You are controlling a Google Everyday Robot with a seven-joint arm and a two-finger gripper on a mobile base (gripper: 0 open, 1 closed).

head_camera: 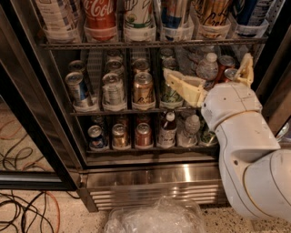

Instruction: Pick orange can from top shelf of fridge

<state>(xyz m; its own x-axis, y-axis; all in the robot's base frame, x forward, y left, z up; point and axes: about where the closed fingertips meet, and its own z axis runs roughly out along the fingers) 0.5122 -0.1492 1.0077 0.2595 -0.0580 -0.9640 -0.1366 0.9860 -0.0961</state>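
White casing of my arm (250, 150) fills the lower right, nearest the camera. Crumpled clear plastic (154, 218) and loose cables (22, 205) lie on the speckled floor beside it. Beyond them stands the fridge (27, 95) with its stainless-steel base panel (150, 179). My gripper (207, 66) sits in front of the middle rack (113, 111), on the right side. Its jaws are spread wide and hold nothing. One cream finger (184, 88) reaches left across the cans, and the other finger (248, 68) stands near the right frame. A water bottle (209, 73) shows between them, further back. Higher up, the orange can (213, 11) stands in a whitish tray on the top shelf (91, 45), second from the right of those I can see and well above the gripper. A red Coca-Cola can (100, 13) stands farther left.
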